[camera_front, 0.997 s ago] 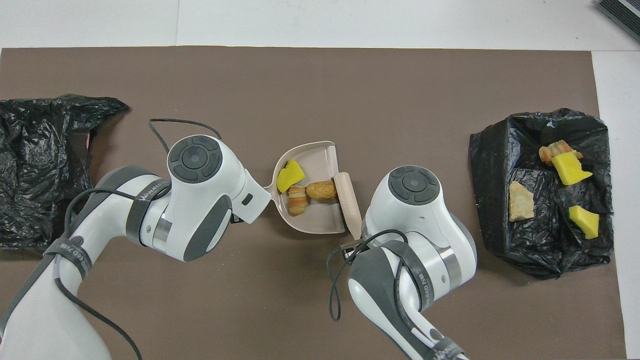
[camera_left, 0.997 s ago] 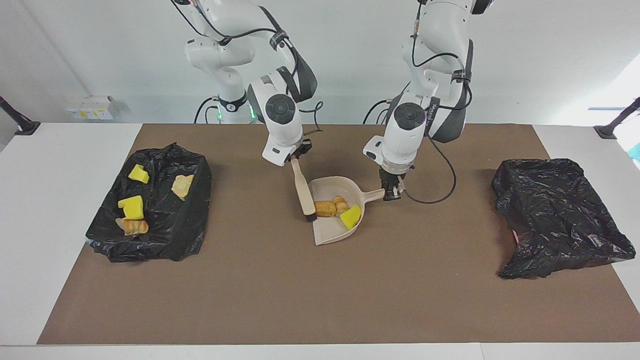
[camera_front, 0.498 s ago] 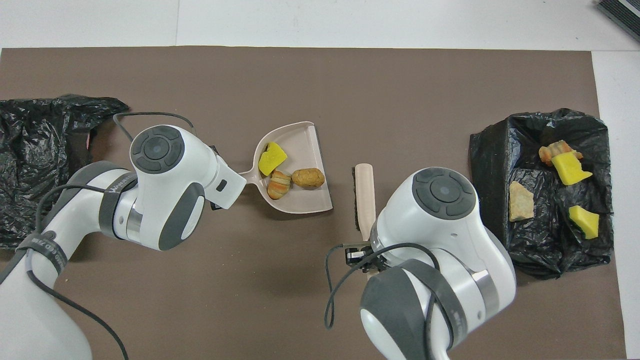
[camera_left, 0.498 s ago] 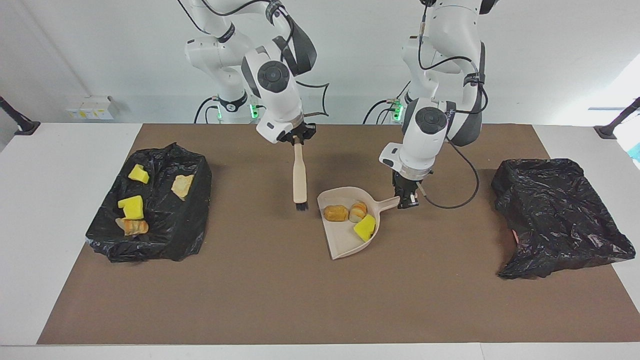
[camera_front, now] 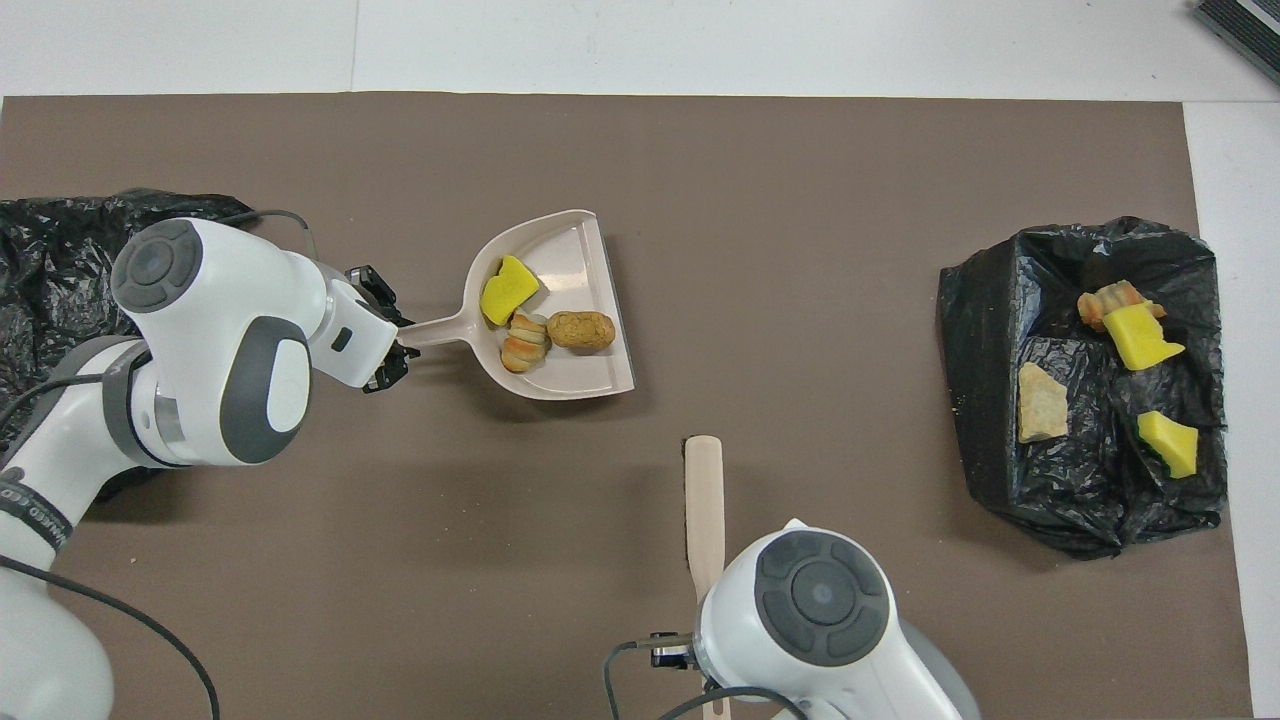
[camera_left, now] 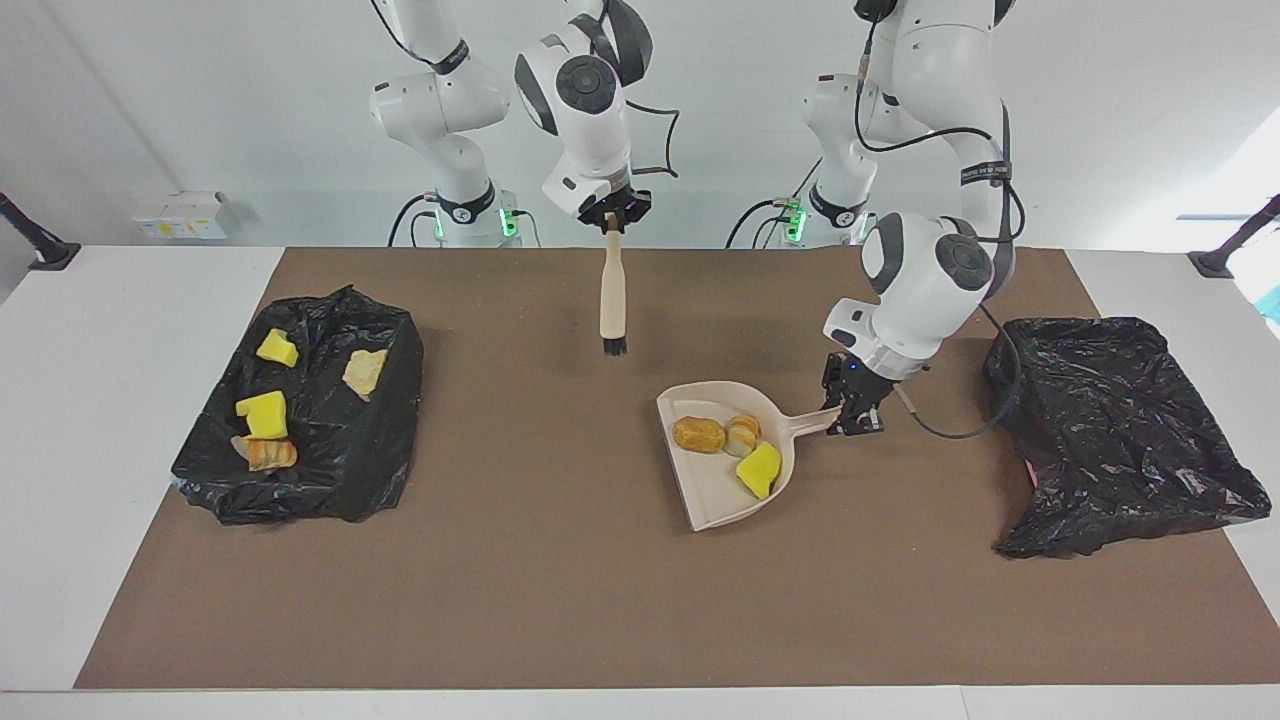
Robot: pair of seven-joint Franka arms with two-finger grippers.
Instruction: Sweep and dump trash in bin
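Your left gripper [camera_left: 853,412] was clamped on the handle of the dustpan [camera_left: 722,480], holding it raised over the brown mat [camera_left: 560,580] near the middle of the tabletop [camera_left: 120,330]. Three pieces of trash lay in the pan: a yellow sponge chunk [camera_left: 759,468], a striped lump [camera_left: 743,432] and a brown lump [camera_left: 698,434], all touching or nearly so. Your right gripper [camera_left: 612,214] was closed on the handle of the brush [camera_left: 611,290], which was held roughly level, bristles down, in the air over the mat at the robots' edge. The bin [camera_left: 310,470] at the right arm's end held more trash [camera_left: 262,414]. A crumpled black bag [camera_left: 1110,430] sat at the left arm's end, just beside your left gripper
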